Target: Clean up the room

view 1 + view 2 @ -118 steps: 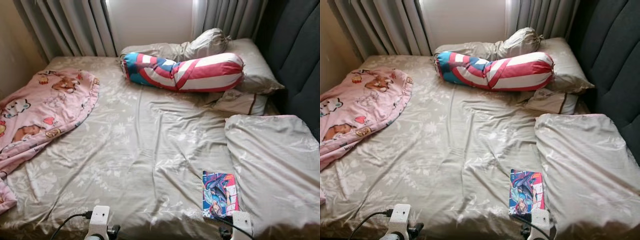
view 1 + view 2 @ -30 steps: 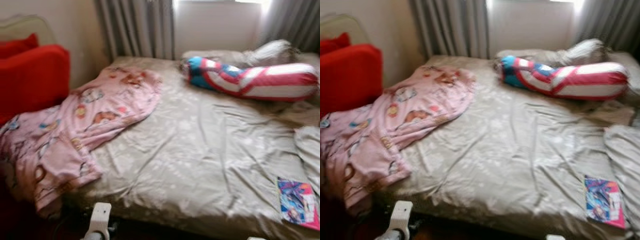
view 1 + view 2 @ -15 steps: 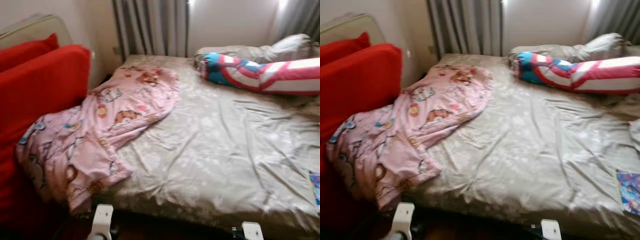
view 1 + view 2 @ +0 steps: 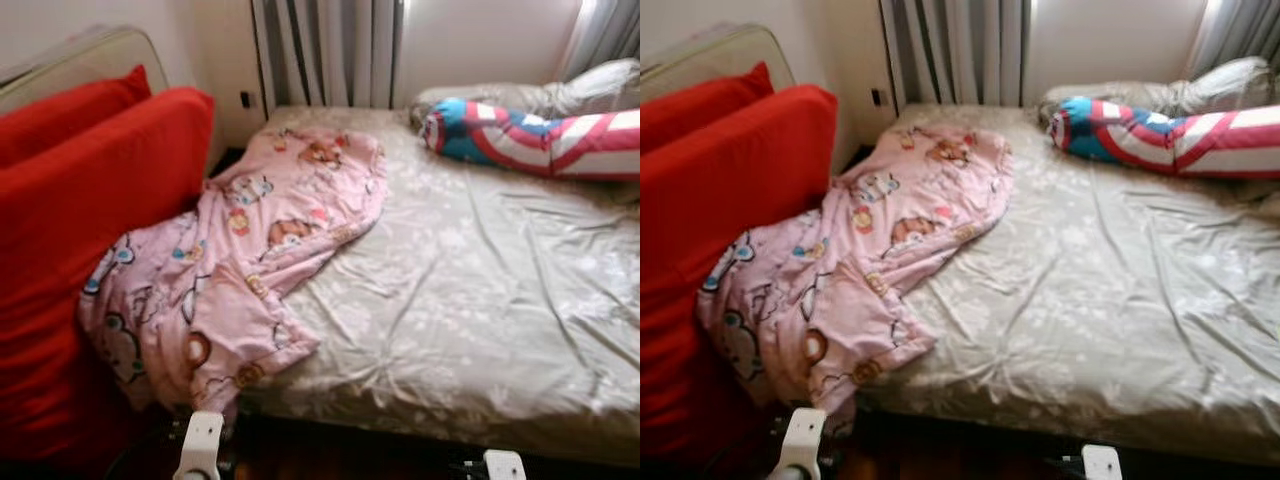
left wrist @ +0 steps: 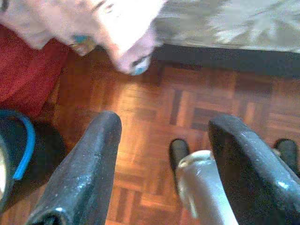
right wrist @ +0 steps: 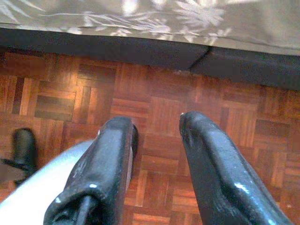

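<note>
Pink blanket (image 4: 240, 260) drapes bed (image 4: 480, 300) edge; grippers moving.

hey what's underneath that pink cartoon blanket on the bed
The pink blanket lies over the bed's near left corner on the beige floral sheet, its lower end drooping off the edge beside the red cushions. Anything beneath its folds is covered and cannot be seen.

Grey curtains (image 4: 330, 50), parquet floor (image 6: 154, 117)
</note>
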Controlling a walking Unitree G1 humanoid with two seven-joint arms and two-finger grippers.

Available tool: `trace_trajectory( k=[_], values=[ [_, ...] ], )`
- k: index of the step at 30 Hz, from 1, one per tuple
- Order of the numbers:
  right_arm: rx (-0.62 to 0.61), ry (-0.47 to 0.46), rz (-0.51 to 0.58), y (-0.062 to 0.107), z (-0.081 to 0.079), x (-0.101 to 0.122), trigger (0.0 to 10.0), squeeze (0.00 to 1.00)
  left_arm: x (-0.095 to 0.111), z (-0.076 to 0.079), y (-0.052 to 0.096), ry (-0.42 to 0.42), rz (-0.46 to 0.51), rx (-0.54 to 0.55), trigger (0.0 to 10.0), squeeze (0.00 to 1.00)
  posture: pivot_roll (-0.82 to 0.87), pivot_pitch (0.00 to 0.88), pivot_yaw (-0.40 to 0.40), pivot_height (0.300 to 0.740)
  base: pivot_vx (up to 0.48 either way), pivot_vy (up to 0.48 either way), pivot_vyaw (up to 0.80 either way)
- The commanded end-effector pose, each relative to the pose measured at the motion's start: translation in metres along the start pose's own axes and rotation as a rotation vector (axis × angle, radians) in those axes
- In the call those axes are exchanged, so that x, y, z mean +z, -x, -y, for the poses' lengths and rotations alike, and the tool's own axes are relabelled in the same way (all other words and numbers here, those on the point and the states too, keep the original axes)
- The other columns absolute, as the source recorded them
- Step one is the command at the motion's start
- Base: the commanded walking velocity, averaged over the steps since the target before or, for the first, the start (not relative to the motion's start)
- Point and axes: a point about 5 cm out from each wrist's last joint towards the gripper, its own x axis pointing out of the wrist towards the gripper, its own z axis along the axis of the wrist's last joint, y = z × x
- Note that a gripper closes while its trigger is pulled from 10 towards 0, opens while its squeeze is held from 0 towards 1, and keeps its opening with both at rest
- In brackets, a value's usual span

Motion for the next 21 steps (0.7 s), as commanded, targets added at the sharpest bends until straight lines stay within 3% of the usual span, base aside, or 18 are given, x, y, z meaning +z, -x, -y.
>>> trace_trajectory(
  k=[1,15,21],
  values=[
    [0.018,0.003,0.009,-0.0012,-0.0064,0.0026,10.0,0.00,-0.0098,-0.0054,0.0023,-0.009,-0.036,0.011,10.0,0.00,-0.07,0.027,0.010,0.726,0.000,0.480,0.00],
    [0.019,0.008,0.008,-0.0011,-0.0060,0.0024,10.0,0.00,-0.0113,-0.0059,0.0025,-0.009,-0.044,0.013,10.0,0.00,-0.07,0.026,0.009,0.726,0.000,0.429,0.00],
    [0.020,0.009,0.008,-0.0010,-0.0057,0.0023,10.0,0.00,-0.0110,-0.0043,0.0025,-0.009,-0.037,0.010,10.0,0.00,-0.07,0.025,0.009,0.726,0.000,0.041,0.00]
  ],
)
